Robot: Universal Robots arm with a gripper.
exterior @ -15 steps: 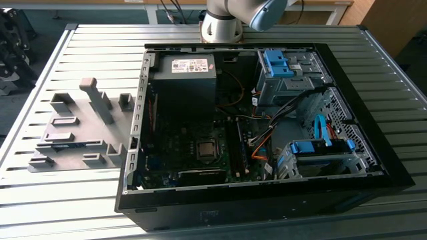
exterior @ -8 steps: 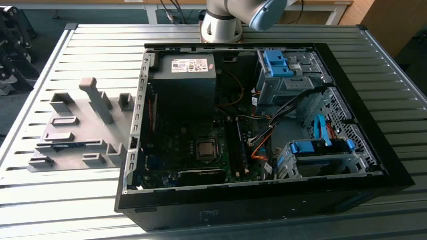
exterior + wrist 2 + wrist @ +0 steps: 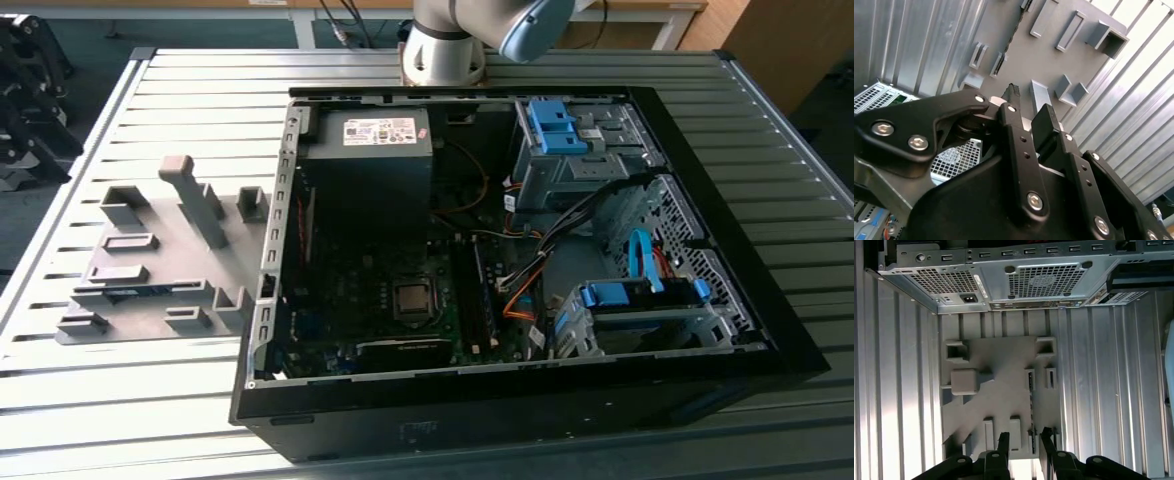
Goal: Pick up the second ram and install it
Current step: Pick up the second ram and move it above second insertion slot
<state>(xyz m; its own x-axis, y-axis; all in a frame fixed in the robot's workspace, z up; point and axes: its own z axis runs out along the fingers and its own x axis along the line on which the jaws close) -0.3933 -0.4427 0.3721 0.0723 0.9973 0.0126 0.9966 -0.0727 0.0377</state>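
Observation:
The second ram (image 3: 134, 291) is a thin blue-green stick standing on its long edge in the grey fixture (image 3: 160, 250), at the exterior view's left of the computer case. Seen edge-on in both wrist views, the ram (image 3: 1031, 407) (image 3: 1010, 50) is a dark narrow line across the fixture plate. My gripper (image 3: 1024, 438) (image 3: 1028, 102) hangs well above the fixture, open, with nothing between its black fingers (image 3: 1003, 442). The ram's line runs toward the gap between the fingers, apart from both.
The open computer case (image 3: 267, 300) lies on the slatted metal table (image 3: 160, 400), with long black memory slots (image 3: 477, 290) on its motherboard, cables and blue drive brackets (image 3: 554, 125) inside. Tall grey blocks (image 3: 200, 200) rise from the fixture. The arm's base (image 3: 447, 50) stands behind the case.

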